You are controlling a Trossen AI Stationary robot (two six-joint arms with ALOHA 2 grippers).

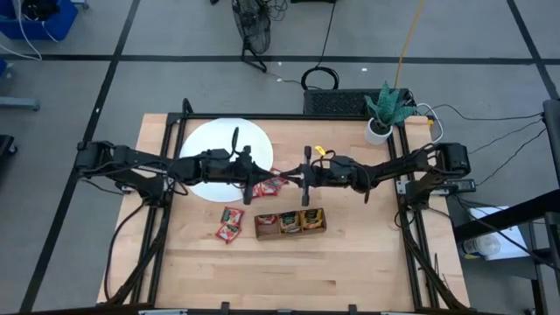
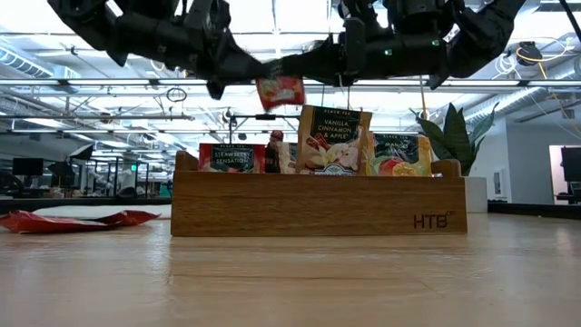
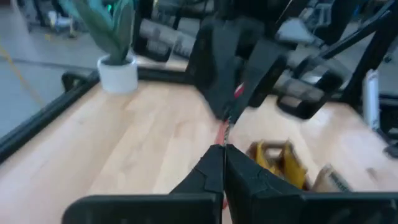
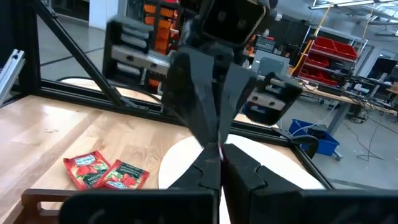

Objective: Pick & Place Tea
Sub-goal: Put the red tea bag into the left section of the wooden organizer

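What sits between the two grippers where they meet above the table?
A single red tea sachet, pinched on one side by the left gripper and on the other by the right gripper. The low view shows it hanging above the wooden tray.

Low view: wooden tray (image 2: 318, 207) at frame centre, holding upright tea sachets (image 2: 332, 140). Above it, both arms' grippers meet on one red sachet (image 2: 280, 91). More red sachets (image 2: 77, 219) lie flat at left.

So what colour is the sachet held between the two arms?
Red, with a pale patch; the sachet shows best in the low view.
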